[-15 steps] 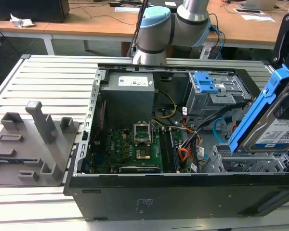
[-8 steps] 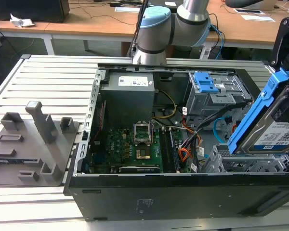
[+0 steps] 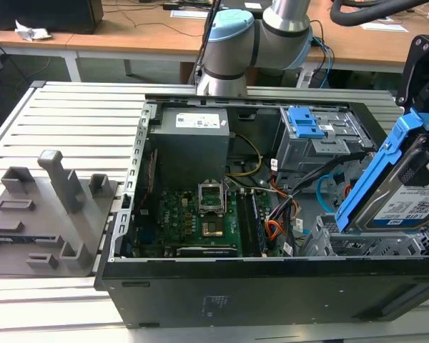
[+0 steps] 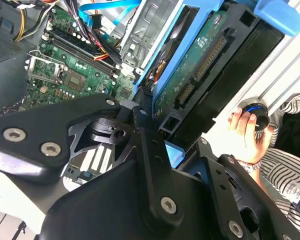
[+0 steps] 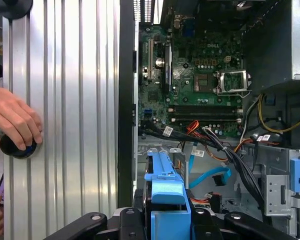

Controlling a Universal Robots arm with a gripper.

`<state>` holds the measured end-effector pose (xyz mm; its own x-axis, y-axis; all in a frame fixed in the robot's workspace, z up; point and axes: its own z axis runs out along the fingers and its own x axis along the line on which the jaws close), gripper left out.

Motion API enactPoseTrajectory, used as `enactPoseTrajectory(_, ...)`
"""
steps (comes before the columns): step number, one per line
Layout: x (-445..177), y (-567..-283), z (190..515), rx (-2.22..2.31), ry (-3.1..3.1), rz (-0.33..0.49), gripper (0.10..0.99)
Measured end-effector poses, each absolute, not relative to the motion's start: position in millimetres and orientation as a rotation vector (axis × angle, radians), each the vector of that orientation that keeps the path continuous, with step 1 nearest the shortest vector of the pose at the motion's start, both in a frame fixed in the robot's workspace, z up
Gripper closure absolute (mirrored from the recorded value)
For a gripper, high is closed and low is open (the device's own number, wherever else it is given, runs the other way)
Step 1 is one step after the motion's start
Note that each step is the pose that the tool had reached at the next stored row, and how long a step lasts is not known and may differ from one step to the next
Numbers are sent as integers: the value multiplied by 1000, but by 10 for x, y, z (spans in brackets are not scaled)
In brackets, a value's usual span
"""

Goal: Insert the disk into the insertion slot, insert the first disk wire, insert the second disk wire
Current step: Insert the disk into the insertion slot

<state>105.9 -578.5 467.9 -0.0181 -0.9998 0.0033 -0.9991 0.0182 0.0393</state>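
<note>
My gripper [image 3: 420,136] is shut on the disk [image 3: 407,204], a silver drive in a blue carrier, and holds it tilted above the open computer case at the exterior view's right. Just below it lies the insertion slot [image 3: 330,246], a low silver perforated cage. In the first wrist view the blue carrier [image 5: 166,192] sits between my black fingers [image 5: 132,220]. The second wrist view shows the disk's green board [image 4: 190,75]. The second disk wire [image 5: 210,177], light blue, loops beside the slot. The first disk wire [image 5: 192,126], thin and red-orange, lies among the black cables.
A taller grey cage with a blue latch [image 3: 305,125] stands behind the slot. The motherboard [image 3: 200,221] and power supply [image 3: 189,139] fill the case's left side. A grey fixture [image 3: 53,207] sits on the slatted table. A person's hand [image 5: 15,120] rests on a round black knob [image 5: 17,147].
</note>
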Motion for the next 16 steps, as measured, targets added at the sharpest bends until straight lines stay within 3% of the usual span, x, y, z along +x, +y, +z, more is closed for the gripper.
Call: enactPoseTrajectory(16, 1059, -5785, 4527, 2180, -2220, -40, 722)
